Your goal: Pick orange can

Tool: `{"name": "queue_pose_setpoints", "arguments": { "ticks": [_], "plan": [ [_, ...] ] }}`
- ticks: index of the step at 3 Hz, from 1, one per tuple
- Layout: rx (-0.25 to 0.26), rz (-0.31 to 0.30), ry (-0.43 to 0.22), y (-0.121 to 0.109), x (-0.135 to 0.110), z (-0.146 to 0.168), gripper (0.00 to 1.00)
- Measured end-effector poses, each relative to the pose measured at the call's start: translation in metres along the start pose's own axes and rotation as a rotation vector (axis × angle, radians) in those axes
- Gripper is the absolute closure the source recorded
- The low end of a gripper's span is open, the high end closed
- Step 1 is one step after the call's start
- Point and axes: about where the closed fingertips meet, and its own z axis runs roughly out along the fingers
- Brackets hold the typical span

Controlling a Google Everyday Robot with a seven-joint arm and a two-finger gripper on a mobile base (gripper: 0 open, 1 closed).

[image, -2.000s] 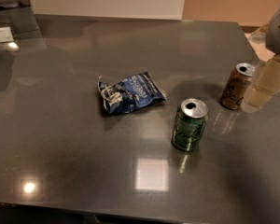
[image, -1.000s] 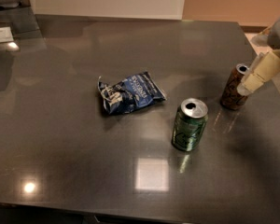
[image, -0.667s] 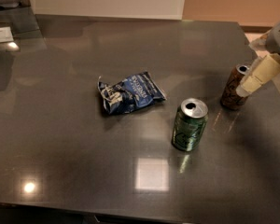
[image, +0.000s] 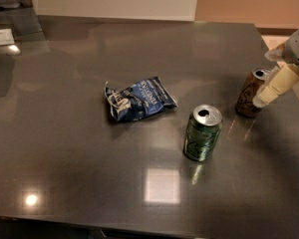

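The orange can (image: 246, 97), orange-brown with dark lettering and a silver top, stands upright near the right edge of the dark table (image: 89, 183). My gripper (image: 265, 79) reaches in from the right edge of the camera view, at the can's right side. It is open: one cream finger (image: 278, 83) lies in front of the can's right flank, and the other tip shows just behind the can's top. I cannot tell whether either finger touches the can. The can rests on the table.
A green can (image: 203, 133) with a silver top stands upright in front and to the left of the orange can. A crumpled blue chip bag (image: 138, 98) lies at mid-table. A white object (image: 1, 36) sits at the far left.
My gripper has shifted slightly inward and down, so its cream finger now overlaps the orange can's right side more. The cans and the bag have not moved.
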Motion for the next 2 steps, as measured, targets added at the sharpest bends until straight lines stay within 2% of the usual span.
{"name": "queue_pose_setpoints", "arguments": {
  "ticks": [1, 2],
  "plan": [
    [-0.016, -0.002, -0.002, 0.0003, 0.0036, 0.0033, 0.18],
    [-0.042, -0.005, -0.007, 0.0042, 0.0043, 0.0076, 0.41]
  ]
}}
